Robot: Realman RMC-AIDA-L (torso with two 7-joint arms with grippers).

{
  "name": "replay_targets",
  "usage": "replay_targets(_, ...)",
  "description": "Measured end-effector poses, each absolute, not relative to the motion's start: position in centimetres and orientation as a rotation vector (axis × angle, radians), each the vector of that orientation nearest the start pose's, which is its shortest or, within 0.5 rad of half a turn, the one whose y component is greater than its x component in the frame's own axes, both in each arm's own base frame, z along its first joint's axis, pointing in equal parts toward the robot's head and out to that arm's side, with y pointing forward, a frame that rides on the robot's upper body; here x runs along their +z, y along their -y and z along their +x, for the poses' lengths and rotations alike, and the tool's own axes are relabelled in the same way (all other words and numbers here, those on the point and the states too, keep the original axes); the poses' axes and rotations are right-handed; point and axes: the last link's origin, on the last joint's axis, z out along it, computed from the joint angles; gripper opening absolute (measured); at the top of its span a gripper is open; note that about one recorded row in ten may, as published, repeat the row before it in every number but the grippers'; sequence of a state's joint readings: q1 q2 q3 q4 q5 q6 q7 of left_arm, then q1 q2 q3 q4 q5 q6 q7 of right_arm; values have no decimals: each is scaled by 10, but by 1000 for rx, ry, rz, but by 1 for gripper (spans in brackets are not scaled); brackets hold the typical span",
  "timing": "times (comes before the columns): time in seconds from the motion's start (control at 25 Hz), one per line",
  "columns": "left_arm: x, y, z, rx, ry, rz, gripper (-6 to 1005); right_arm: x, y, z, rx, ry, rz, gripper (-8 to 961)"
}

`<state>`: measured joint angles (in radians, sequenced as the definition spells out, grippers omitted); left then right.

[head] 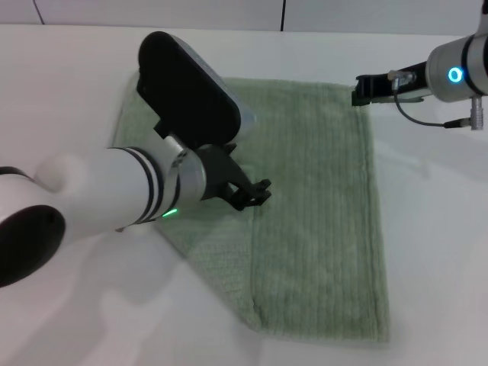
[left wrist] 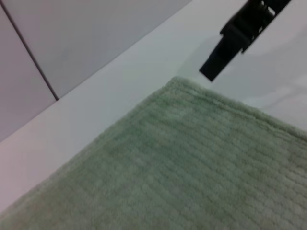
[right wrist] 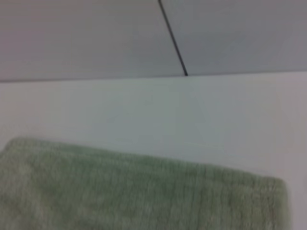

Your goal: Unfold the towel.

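On the white worktop, a pale green towel lying flat, still folded, with a layer edge running down its middle. Behind the worktop, a light grey wall with dark vertical seams. Above the towel's middle, the left pincer, black fingers, holding nothing; cannot tell whether open or closed. At the towel's far right corner, the right pincer, low and just beside the hem; closed.
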<state>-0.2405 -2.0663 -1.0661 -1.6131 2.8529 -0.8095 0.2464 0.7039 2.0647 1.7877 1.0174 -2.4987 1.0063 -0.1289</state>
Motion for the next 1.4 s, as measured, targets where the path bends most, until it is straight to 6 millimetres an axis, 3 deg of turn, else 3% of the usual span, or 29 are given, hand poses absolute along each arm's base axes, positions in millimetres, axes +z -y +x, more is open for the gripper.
replay_targets(0.72,-102,-325,-159,153,439,-2436,757,-39,-427,193,-3,-1430,-2130,-1)
replay_targets(1.4,-110,-333,-166,220,451,-2442,743,-44,-428,194,-20,-1420,-2133,-1)
